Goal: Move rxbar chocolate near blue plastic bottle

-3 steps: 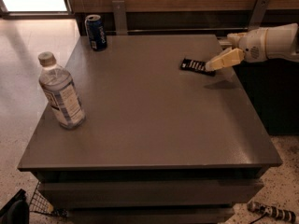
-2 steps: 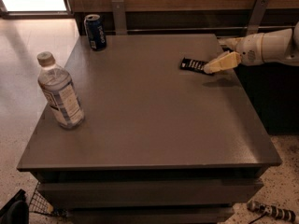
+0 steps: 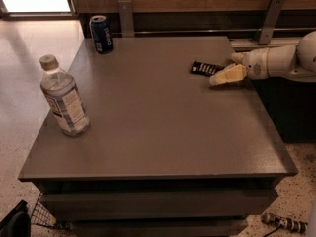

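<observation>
Your gripper (image 3: pixel 226 76) is sitting low at the tabletop's (image 3: pixel 158 132) right side, just beside the rxbar chocolate (image 3: pixel 204 68); it is open and holding nothing. The bar is lying well apart from the blue plastic bottle (image 3: pixel 64 100), so the whole transfer appears outstanding.

The clear bluish plastic water bottle (image 3: pixel 64 100) stood upright near the left edge of the flat grey rectangular table (image 3: pixel 163 127), and the short dark blue soda can (image 3: pixel 101 33) stood at its far left corner. The small black-wrapped rxbar chocolate (image 3: pixel 205 68) lay flat towards the far right corner. The cream two-finger gripper (image 3: pixel 219 79) hung just in front of it, reaching in over the right edge.
</observation>
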Controlling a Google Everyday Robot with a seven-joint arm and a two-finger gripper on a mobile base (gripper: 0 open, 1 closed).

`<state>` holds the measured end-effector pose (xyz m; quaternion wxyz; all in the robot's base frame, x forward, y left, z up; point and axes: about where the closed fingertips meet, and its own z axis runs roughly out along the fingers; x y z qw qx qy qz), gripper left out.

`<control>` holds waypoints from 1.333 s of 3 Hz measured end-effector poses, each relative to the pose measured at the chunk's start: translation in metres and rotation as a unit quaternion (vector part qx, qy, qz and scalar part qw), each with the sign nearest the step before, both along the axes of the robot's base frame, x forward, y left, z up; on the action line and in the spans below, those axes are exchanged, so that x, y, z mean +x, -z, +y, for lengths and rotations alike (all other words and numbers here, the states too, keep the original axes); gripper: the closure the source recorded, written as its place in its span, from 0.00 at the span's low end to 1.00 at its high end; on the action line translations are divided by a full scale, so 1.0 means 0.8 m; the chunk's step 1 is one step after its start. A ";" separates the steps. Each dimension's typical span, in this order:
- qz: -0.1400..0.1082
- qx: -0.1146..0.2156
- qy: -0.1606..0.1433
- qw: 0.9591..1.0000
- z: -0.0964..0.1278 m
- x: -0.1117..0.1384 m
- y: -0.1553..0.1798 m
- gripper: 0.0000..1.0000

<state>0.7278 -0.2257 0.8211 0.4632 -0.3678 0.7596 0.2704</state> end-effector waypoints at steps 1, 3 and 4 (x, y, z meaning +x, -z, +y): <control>0.006 0.019 -0.018 1.000 0.015 0.005 0.017 0.02; 0.006 0.019 -0.018 1.000 0.016 0.005 0.011 0.56; 0.006 0.019 -0.018 1.000 0.016 0.005 0.008 0.78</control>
